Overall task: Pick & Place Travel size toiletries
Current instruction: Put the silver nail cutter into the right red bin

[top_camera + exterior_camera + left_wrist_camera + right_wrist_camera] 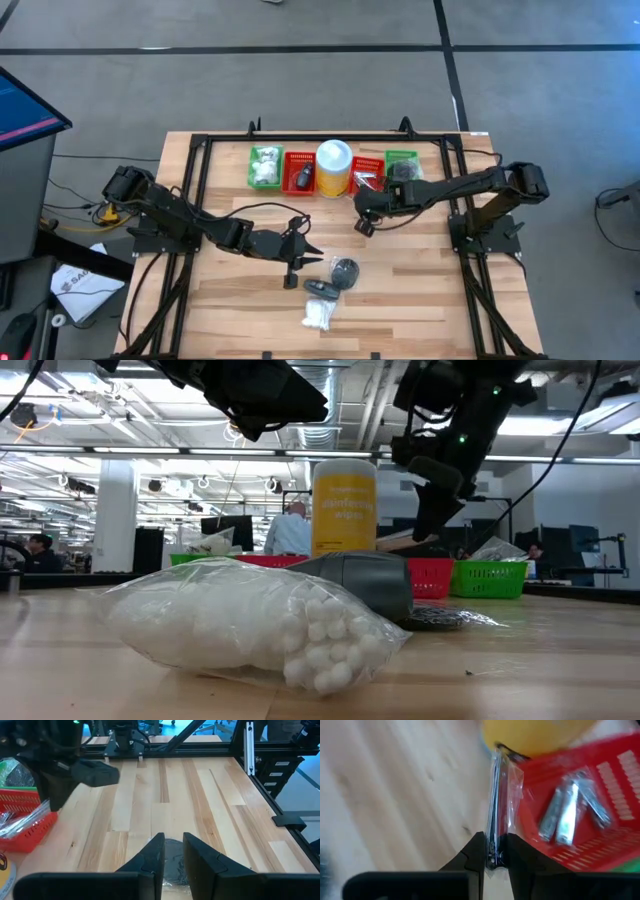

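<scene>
My right gripper (494, 851) is shut on a clear packet (501, 795) with a dark flat item inside. It hovers above the table just in front of the red basket (368, 172), which holds silvery bits (570, 817). My left gripper (300, 255) hangs over the table's middle, fingers nearly together and holding nothing. Just beyond its tips lies a dark disc in a clear wrapper (343, 270). A small black piece (322, 288) and a white fluffy bundle (318, 315) lie nearer the front edge. My right gripper pinches the clear packet between its two fingers at one end (493, 845), which shows edge-on. The fingers slant downward from the table's right side. The rest of the packet sticks out past the fingertips, lifted clear of the table.
Along the far edge stand a green basket with white bundles (265, 167), a red basket (298, 172), a yellow canister with a white lid (333, 165), the second red basket and a green basket (402, 165). Bare wood lies to the front left and right.
</scene>
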